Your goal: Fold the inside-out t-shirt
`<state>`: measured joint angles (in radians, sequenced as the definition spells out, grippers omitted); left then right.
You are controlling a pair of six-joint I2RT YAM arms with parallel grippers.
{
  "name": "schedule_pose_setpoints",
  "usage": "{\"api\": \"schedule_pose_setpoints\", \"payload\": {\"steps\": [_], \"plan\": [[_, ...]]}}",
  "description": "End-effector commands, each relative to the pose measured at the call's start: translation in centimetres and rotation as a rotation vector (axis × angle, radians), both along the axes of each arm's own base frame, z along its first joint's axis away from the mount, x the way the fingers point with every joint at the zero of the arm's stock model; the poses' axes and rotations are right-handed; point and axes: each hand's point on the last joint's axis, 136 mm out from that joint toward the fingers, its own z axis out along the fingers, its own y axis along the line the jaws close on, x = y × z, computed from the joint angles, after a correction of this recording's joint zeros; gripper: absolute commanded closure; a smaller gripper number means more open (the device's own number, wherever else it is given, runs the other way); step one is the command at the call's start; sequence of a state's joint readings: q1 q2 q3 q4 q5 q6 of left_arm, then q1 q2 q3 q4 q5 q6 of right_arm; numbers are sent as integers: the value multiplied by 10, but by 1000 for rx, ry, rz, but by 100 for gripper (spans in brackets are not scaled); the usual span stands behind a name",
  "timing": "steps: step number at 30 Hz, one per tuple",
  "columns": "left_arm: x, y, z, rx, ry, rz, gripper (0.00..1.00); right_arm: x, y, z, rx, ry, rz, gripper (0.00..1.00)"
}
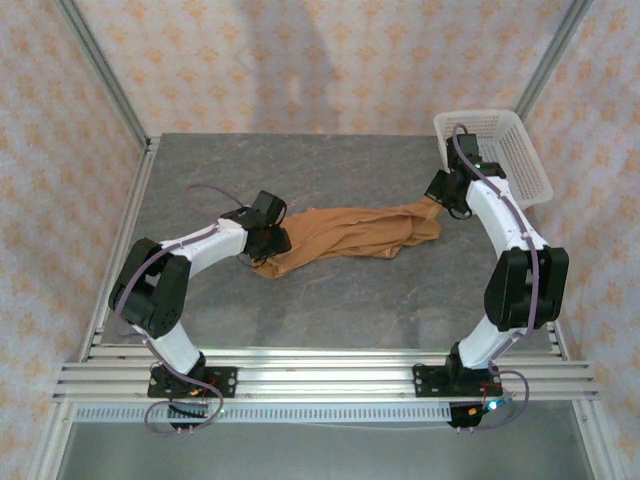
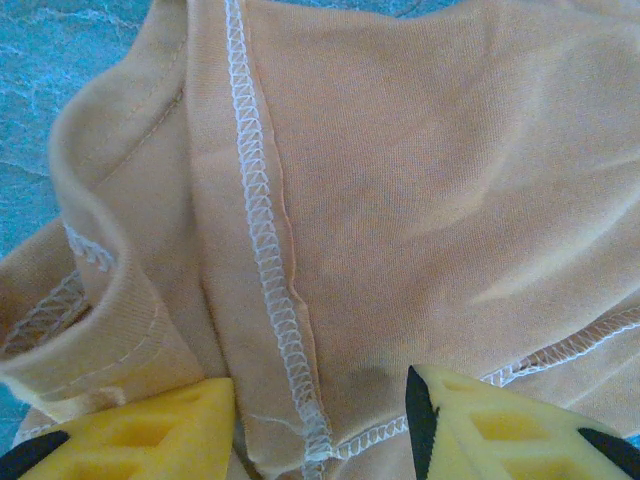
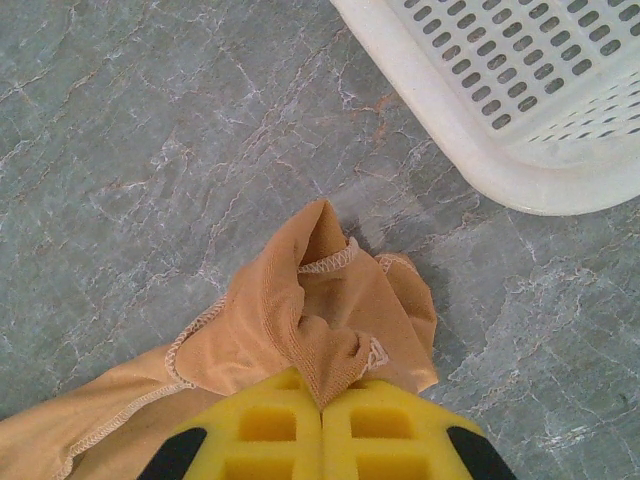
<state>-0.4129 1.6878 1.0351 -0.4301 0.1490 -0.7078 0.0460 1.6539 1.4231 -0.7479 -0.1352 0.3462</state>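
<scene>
Shirt (image 1: pixel 345 235) bunched mid-frame on desk (image 1: pixel 330 310). Left jaws apart over a seam; right jaws clamp its right end, by basket (image 1: pixel 482 116).

**Grey Veined Tabletop Carried a Shirt and a Basket**

The grey, stone-patterned tabletop (image 1: pixel 330 310) took up the middle of the top view. An orange-brown inside-out t-shirt (image 1: pixel 345 235) lay bunched in a long strip across its centre, running from centre-left toward the right, with white seam stitching exposed. A white mesh basket (image 1: pixel 478 116) sat at the upper-right corner, near the shirt's right end but apart from it.
</scene>
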Motion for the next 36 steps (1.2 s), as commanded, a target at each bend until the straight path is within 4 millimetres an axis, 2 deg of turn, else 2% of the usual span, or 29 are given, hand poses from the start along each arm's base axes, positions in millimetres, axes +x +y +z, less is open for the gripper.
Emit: {"api": "schedule_pose_setpoints", "payload": {"steps": [1,3,7,12,14,17,20,22,25,29,33,36], "plan": [[-4,3,-11,31,25,10,60,1,0,15,-14,-23,5,100],[-3,3,-12,32,25,11,64,1,0,15,-16,-24,5,100],[-3,3,-14,34,29,10,67,2,0,17,-14,-27,5,100],[-3,4,-13,37,31,15,92,2,0,18,-17,-30,3,100],[-2,4,-6,41,23,16,99,3,0,19,-17,-32,2,100],[1,5,9,51,9,10,100,3,0,19,-17,-30,2,100],[7,4,33,55,-21,0,100,4,-1,24,-21,-37,2,100],[14,5,56,62,-52,-8,100,5,-1,28,-23,-45,0,100],[27,8,102,69,-128,-15,100,7,-2,41,-28,-66,1,100],[50,25,178,38,-259,10,100,14,-5,75,-38,-128,-4,100],[68,57,267,-28,-416,74,100,22,-2,133,-16,-261,-11,100],[69,85,333,-71,-568,141,100,23,1,189,31,-415,-21,100]]}}
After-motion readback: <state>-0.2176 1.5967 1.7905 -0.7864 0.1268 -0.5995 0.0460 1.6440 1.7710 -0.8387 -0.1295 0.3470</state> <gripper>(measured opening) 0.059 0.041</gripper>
